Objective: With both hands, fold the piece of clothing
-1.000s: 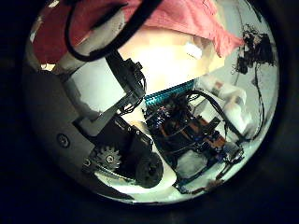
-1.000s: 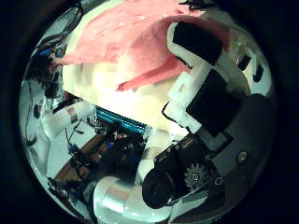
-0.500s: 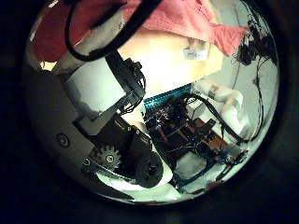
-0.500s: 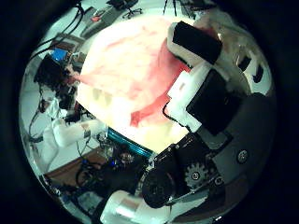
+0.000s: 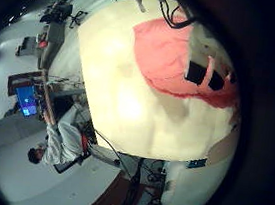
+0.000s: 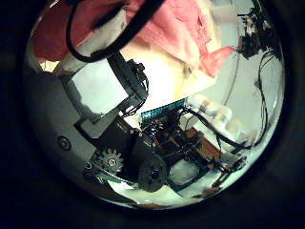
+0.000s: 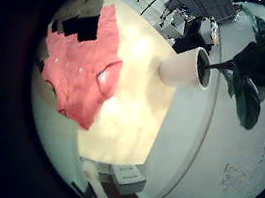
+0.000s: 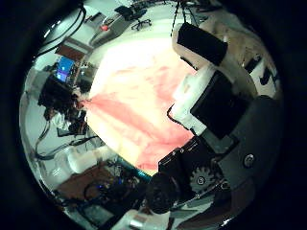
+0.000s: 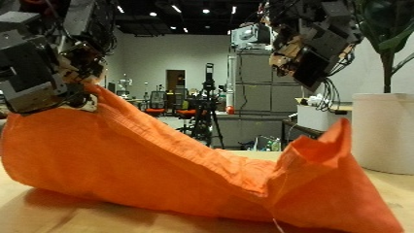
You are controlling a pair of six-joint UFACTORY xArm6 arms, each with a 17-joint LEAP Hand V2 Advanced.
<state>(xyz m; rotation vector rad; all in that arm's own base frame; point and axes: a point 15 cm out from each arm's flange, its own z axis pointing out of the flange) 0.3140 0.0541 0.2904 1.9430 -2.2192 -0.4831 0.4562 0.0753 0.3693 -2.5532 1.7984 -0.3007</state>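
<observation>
Lying across the pale table (image 9: 26, 216) — orange garment (image 9: 168, 165), left hand (image 9: 51, 63) pinching one edge.

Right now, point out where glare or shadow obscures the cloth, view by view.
Outside view: cloth evenly lit; left hand dark against ceiling lights. Left little finger side palm view: glare on the table beside the cloth, not on it. Right thumb side palm view: cloth's far edge glares bright.

Table-level outside view; 4 palm views
</observation>
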